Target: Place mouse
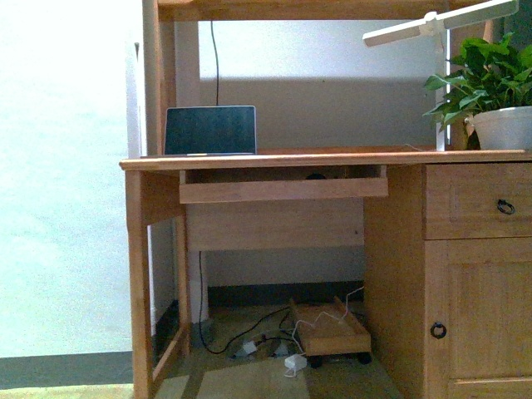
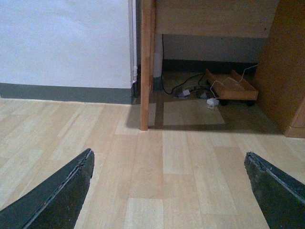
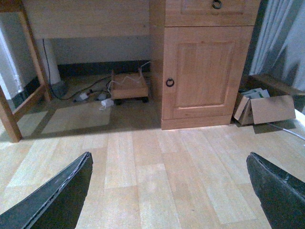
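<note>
**Item 1, left gripper** (image 2: 167,155): you are holding it spread wide with nothing between the jaws, hanging low over the plank floor (image 2: 143,191).

**Item 2, right gripper** (image 3: 167,156): you are holding this one spread wide too, and it is carrying nothing.

**Item 3, floor clutter:** an open cardboard box (image 3: 267,109) with things in it is standing beside the cabinet door (image 3: 205,71). A small wheeled wooden platform (image 3: 129,86) is sitting under the desk (image 1: 332,158), with loose cables (image 2: 183,89) trailing around it.

**Item 4, pull-out shelf** (image 1: 283,189): it is sticking out beneath the desktop.

**Item 5, mouse** (image 1: 316,175): a small dark rounded shape is showing just above the shelf's front board. It is probably the mouse, though it is too small here to be sure.

**Item 6, desktop:** a laptop (image 1: 209,130) is standing open to the left, and a potted plant (image 1: 486,83) is sitting under a white lamp (image 1: 440,25) to the right.

**Progress:** you are not yet gripping anything, so judging by this the whole pick and placing is left to do.

**Obstruction:** the desktop edge is overhanging the shelf and leaving only a narrow slot, so reaching in is likely to be tight. Neither arm is showing in the front view.
</note>
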Available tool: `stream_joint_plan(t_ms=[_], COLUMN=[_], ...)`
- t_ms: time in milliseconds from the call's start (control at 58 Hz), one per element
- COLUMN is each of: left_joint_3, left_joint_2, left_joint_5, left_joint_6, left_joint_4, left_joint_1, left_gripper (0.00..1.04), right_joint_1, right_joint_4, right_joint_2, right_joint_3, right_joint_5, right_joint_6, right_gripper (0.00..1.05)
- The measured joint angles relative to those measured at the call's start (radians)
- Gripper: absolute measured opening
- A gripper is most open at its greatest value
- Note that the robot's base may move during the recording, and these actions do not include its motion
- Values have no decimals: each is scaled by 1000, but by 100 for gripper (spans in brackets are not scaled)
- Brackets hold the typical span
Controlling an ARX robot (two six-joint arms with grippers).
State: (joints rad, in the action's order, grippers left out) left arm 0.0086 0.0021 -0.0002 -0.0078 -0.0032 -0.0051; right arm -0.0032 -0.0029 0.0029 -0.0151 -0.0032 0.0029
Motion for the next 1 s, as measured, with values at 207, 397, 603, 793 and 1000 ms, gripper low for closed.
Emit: stream_joint_plan(t_ms=[207,397,603,793,1000], left_joint_3=[0,0,0,0,0], left_joint_2=[0,0,0,0,0], left_joint_5=[0,0,0,0,0], left_joint_6=[0,0,0,0,0], left_joint_4=[0,0,0,0,0], left_joint_1=[0,0,0,0,0], left_gripper=[97,97,97,97,97], right_joint_1=[0,0,0,0,0], right_joint_4=[0,0,0,0,0], right_joint_2=[0,0,0,0,0], right_joint_3=[0,0,0,0,0], right_joint_5=[0,0,0,0,0], right_joint_6=[0,0,0,0,0], right_gripper=[97,97,97,97,97])
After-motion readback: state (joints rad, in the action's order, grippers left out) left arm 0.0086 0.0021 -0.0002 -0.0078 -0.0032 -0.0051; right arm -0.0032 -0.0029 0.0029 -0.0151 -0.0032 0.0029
